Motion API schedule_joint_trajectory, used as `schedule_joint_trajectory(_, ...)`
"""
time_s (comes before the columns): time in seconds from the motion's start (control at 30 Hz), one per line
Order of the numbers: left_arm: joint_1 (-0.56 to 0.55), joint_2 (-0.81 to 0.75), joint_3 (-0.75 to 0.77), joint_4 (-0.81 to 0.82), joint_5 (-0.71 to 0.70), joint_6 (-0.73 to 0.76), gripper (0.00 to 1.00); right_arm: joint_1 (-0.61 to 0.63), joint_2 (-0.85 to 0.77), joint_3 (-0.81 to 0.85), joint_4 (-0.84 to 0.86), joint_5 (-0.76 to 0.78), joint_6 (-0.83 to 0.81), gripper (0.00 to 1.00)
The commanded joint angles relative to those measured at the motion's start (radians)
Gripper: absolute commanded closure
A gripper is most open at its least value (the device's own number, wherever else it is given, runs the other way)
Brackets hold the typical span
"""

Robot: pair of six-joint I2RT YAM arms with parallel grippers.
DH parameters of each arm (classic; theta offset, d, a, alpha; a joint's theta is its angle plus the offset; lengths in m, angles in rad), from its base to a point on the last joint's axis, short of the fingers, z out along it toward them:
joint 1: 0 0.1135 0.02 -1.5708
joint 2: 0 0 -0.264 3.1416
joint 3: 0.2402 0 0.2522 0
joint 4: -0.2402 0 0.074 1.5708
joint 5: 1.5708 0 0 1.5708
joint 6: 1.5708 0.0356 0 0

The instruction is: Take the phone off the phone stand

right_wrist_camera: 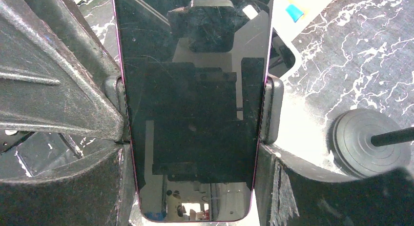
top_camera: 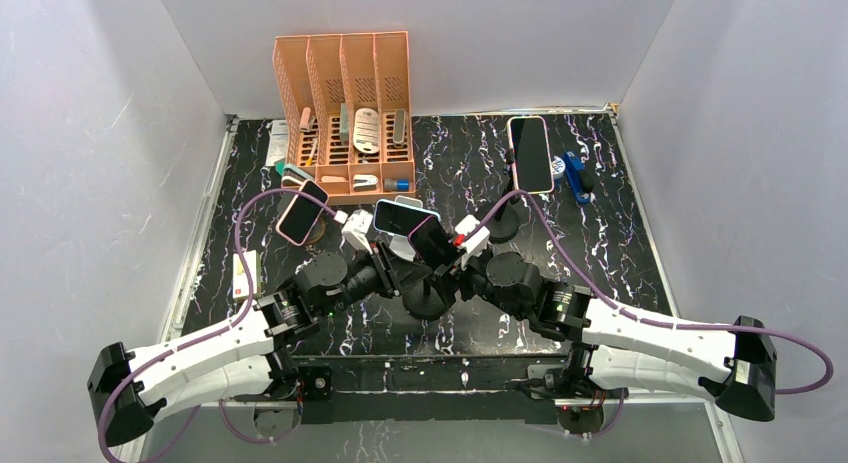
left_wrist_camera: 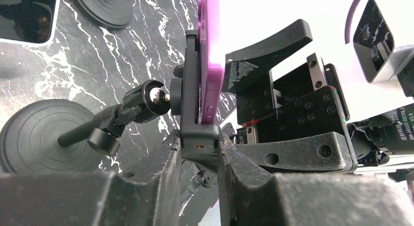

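One phone (right_wrist_camera: 195,50), magenta case, seated in phone stand (left_wrist_camera: 197,133). From 8 o'clock, left gripper (left_wrist_camera: 197,162) clamps the stand's bottom bracket; from 4 o'clock, right gripper (right_wrist_camera: 195,138) apparently pinches the phone's edges.

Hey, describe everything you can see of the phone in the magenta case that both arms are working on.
The slim phone in a magenta case has a dark, glossy glass screen, faintly scuffed and mirroring the camera. It sits in the cradle of the black plastic phone stand, whose side clamps pinch its long edges. The right tool closes across its width, fingers against both edges. The left tool grips the stand's bottom bracket below it.
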Motion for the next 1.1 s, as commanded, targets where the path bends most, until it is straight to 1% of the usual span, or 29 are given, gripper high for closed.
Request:
schedule_joint_trajectory(0.0, 0.000, -0.013, 0.002, 0.012, -0.003, 0.020, 0.90, 0.002, -0.003, 0.036, -0.004, 0.014, 0.016, 0.51)
schedule_joint_trajectory(0.07, 0.000, -0.025, -0.006, -0.001, -0.015, 0.023, 1.00, 0.002, -0.011, 0.030, -0.011, 0.040, 0.028, 0.54)
schedule_joint_trajectory(0.13, 0.000, -0.039, -0.017, -0.015, -0.024, 0.021, 1.00, 0.002, -0.021, 0.024, -0.015, 0.077, 0.050, 0.62)
schedule_joint_trajectory(0.23, 0.000, -0.076, -0.042, -0.021, -0.038, 0.010, 1.00, 0.002, -0.020, 0.031, -0.082, 0.161, 0.082, 0.81)
schedule_joint_trajectory(0.3, 0.000, -0.097, -0.049, -0.030, -0.046, 0.008, 1.00, 0.001, -0.008, 0.044, -0.127, 0.208, 0.104, 0.99)
schedule_joint_trajectory(0.5, 0.002, -0.123, -0.035, -0.076, -0.049, 0.027, 1.00, -0.011, 0.018, 0.065, -0.208, 0.250, 0.141, 0.99)
schedule_joint_trajectory(0.8, 0.002, -0.141, -0.023, -0.161, -0.075, 0.069, 1.00, -0.116, -0.001, 0.059, -0.311, 0.216, 0.179, 0.99)
schedule_joint_trajectory(1.07, 0.002, -0.158, -0.028, -0.184, -0.079, 0.089, 1.00, -0.126, 0.036, 0.089, -0.354, 0.230, 0.182, 0.99)
